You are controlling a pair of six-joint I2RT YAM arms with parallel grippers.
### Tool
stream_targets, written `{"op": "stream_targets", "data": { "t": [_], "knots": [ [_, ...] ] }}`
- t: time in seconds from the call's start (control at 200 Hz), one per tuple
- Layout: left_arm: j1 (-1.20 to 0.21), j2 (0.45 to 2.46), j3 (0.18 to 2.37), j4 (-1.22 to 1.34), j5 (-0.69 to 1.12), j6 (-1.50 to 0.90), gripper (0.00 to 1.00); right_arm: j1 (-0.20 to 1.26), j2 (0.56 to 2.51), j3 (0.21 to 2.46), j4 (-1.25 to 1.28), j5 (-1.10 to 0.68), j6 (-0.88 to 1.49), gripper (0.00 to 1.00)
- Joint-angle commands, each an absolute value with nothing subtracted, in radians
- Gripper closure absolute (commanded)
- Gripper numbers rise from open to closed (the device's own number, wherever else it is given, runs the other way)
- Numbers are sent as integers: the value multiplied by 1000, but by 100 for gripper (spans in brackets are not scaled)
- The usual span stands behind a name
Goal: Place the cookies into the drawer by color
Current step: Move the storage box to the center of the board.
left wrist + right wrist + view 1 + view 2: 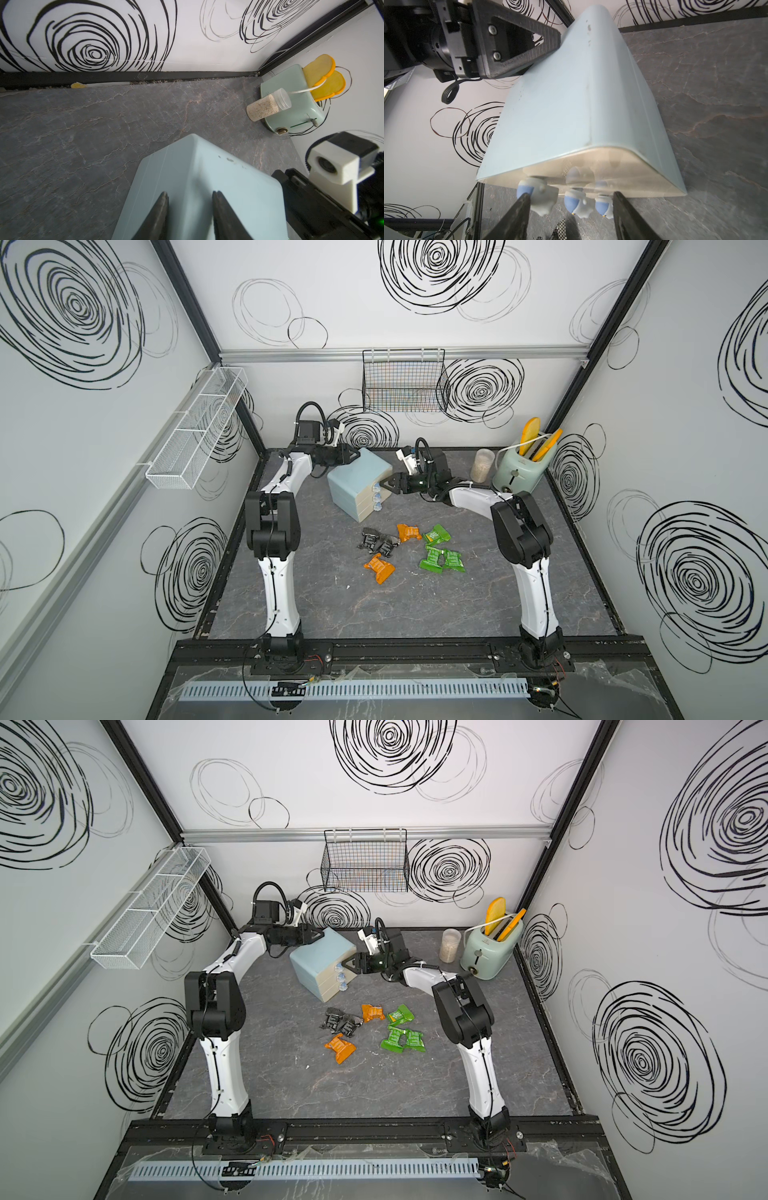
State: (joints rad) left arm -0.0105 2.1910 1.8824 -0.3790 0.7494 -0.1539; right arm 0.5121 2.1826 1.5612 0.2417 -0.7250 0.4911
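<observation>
The task is, as far as I can judge, only at its beginning. All seven cookies (409, 549) lie loose on the table (332, 601) in front of the cabinet (357, 472): two black packets (376, 541) touching each other, one orange packet (409, 532) just beside them, a second orange packet (379, 568) nearer to the robot, and three green packets (440, 553) close together on the robot's right. None of them is held.

The three cream drawers (633, 170) look closed in the right wrist view, so nothing seems sorted yet.

The right gripper (571, 197) is at the front of the cabinet with its jaws apart. The knobs (575, 204) stand between the jaws, and no knob is pinched. The left gripper (190, 195) is at the rear upper corner of the cabinet, with its jaws also apart and the cabinet's edge between them. It is probably there to keep the cabinet from sliding.

What is left, in my judgement: to close on a knob, to pull a drawer out, and then to carry every packet into a drawer, one color per drawer.
</observation>
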Motion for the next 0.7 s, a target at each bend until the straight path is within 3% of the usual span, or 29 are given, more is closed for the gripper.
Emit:
{"op": "stream_targets", "data": {
  "t": [0.0,0.45,0.695],
  "knots": [
    [-103,2146,1816,-462,856,-168,61,528,2119,1521,284,-678,510,34],
    [-216,2091,1687,-324,807,-256,57,523,1935,1243,313,-574,469,30],
    [-203,2060,1752,-328,684,-293,37,522,1831,1133,285,-481,352,20]
  ]
}}
